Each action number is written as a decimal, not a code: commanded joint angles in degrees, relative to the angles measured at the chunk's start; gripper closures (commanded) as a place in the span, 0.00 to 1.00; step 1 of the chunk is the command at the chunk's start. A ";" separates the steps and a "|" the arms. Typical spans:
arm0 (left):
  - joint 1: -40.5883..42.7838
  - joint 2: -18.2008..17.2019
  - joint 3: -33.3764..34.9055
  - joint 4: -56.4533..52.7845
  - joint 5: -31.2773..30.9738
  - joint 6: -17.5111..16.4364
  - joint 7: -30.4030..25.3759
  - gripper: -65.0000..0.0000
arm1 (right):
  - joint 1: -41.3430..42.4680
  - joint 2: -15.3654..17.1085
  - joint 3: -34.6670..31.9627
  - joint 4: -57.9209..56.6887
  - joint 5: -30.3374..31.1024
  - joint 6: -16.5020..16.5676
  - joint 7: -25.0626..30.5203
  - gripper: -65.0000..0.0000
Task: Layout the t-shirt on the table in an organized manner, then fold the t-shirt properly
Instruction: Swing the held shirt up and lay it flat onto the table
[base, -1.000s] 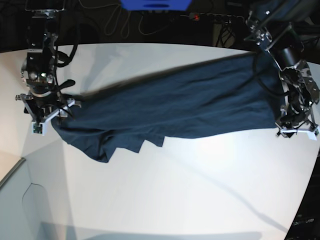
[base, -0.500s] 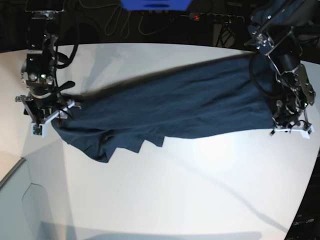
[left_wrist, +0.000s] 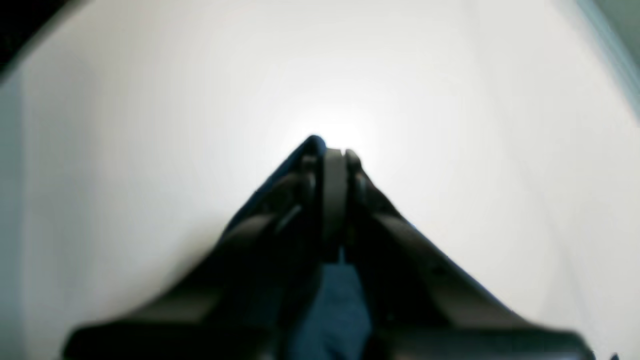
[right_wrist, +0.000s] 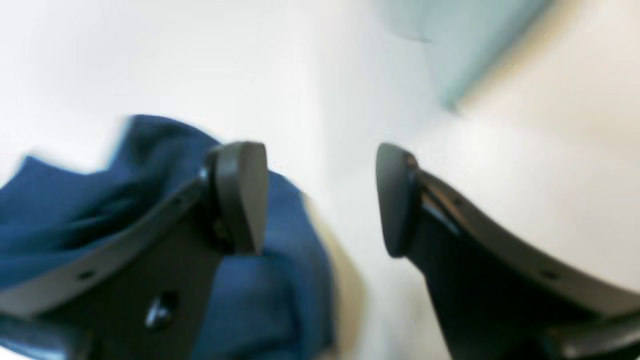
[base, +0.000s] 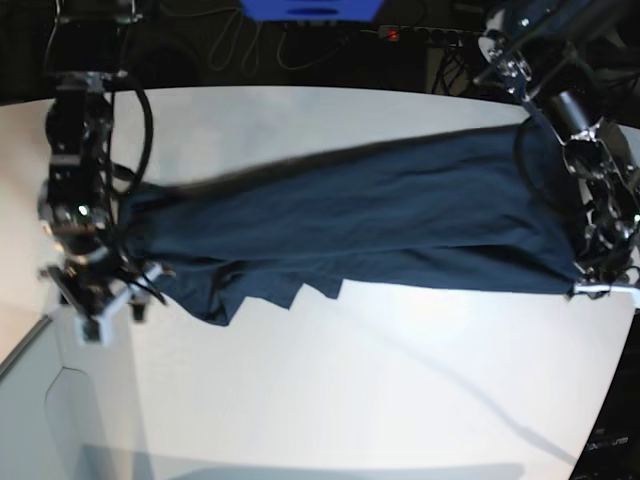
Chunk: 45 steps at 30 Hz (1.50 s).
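The dark navy t-shirt (base: 370, 215) lies stretched in a long wrinkled band across the white table (base: 350, 380). At the band's right end, near the table's right edge, my left gripper (base: 600, 288) is shut on the t-shirt. In the left wrist view its jaws (left_wrist: 332, 155) are pressed together, with navy cloth (left_wrist: 335, 305) showing at the tip and below. My right gripper (base: 108, 305) stands open at the shirt's left end. In the right wrist view the right gripper (right_wrist: 317, 200) has bare table between its fingers, and the t-shirt (right_wrist: 125, 210) lies under and beside one finger (right_wrist: 240, 195).
Cables and a power strip (base: 420, 35) run behind the table's far edge, beside a blue object (base: 310, 8). The table's curved edge drops to a grey-green surface (base: 40, 410) at the lower left, and its right edge (base: 612, 400) is close to the left gripper.
The left gripper has shut on the shirt's right end and lifted it. The right arm has moved toward the front, still open. The shirt has shifted right.
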 joint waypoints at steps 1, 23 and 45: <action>-0.69 -0.84 0.23 2.02 -0.06 0.29 -0.76 1.00 | 2.78 0.41 0.24 -1.64 -0.27 1.36 0.80 0.46; 1.16 0.12 -0.03 2.37 -0.06 0.20 -0.76 1.00 | 22.56 6.13 -7.58 -46.21 -0.45 13.58 8.36 0.41; 2.39 0.30 -0.03 9.58 -0.06 0.20 -0.85 1.00 | 18.61 5.07 -6.70 -39.09 -0.45 13.76 7.74 1.00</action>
